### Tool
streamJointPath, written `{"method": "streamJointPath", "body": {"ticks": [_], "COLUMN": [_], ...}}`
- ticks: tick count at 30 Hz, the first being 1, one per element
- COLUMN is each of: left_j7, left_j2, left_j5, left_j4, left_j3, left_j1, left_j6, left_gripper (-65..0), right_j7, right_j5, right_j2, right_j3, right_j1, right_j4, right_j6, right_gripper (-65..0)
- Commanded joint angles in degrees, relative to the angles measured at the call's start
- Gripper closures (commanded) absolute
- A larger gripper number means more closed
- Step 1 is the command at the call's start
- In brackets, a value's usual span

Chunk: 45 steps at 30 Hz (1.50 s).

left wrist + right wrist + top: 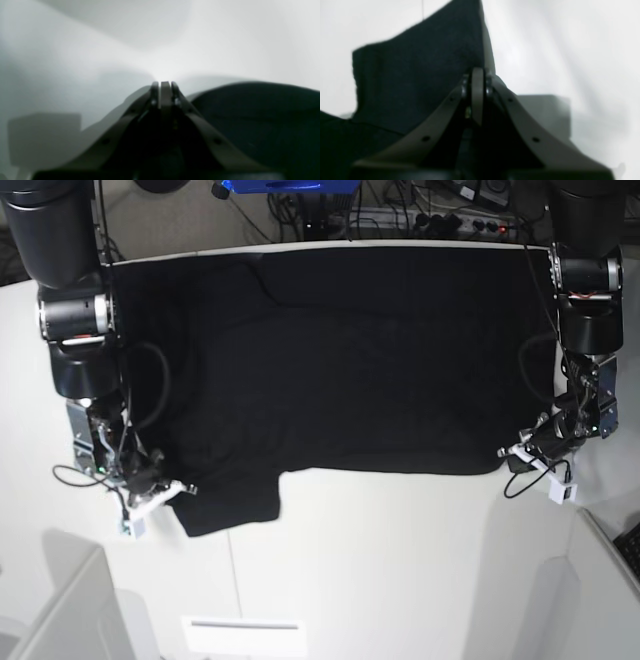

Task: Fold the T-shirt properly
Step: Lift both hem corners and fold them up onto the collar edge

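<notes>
Left gripper (165, 85) jaws closed at T-shirt (340, 370) near-right hem corner; cloth pinch itself unclear. Right gripper (477, 72) jaws closed on near-left sleeve edge. T-shirt plain black, spread flat across far half of white table (400, 560), slight wrinkles. Near edge juts out by right gripper; bare table along near side.

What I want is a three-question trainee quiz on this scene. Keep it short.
1. True or false: the T-shirt shows a bright print on its upper side.
2. The right end effector is at: A) the shirt's middle, B) a sleeve's edge, C) the table's near edge.
3. Fill in: the left end effector's jaws are ____.
Key: 1 false, plain black shows; 2 B; 3 shut.
</notes>
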Motion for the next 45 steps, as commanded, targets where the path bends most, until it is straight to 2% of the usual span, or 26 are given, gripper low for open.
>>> {"method": "streamJointPath", "body": {"ticks": [1, 11, 15, 22, 27, 33, 38, 45], "left_j7": [-0.1, 6.7, 6.9, 6.9, 6.9, 7.1, 13.2, 15.2], "left_j2": [-1.4, -1.6, -1.7, -1.7, -1.7, -1.5, -1.2, -1.2], "left_j5": [-0.6, -0.6, -0.6, -1.0, -1.0, -1.0, -0.7, -1.0], "left_j4": [2.5, 16.3, 20.3, 24.3, 28.6, 32.2, 39.3, 45.8], "left_j3": [-1.2, -10.6, -12.1, -12.2, -12.2, -13.9, -20.5, -21.6], "left_j1": [-0.5, 7.1, 10.0, 13.6, 15.9, 19.2, 23.0, 27.9], "left_j6": [-0.5, -0.5, -0.5, -0.5, -0.5, -0.5, -0.5, -0.5], "left_gripper": [0.0, 0.0, 0.0, 0.0, 0.0, 0.0, 0.0, 0.0], "right_j7": [1.6, 0.8, -1.3, -7.6, -12.3, -15.4, -17.7, -21.8], "right_j5": [0.5, 0.6, 0.7, 0.4, 0.4, 0.4, 0.4, 0.4], "right_j2": [1.2, 1.4, 1.4, 1.4, 1.4, 1.4, 1.4, 1.2], "right_j3": [0.3, 0.3, 0.5, 9.8, 13.8, 16.9, 18.9, 21.9], "right_j1": [2.3, 0.5, -2.0, -8.2, -12.5, -16.0, -18.1, -21.4], "right_j4": [1.2, 1.3, 7.6, 21.0, 29.5, 35.3, 38.9, 45.3], "right_j6": [0.3, 0.3, 0.3, 0.3, 0.3, 0.3, 0.3, 0.3], "right_gripper": [0.0, 0.0, 0.0, 0.0, 0.0, 0.0, 0.0, 0.0]}}
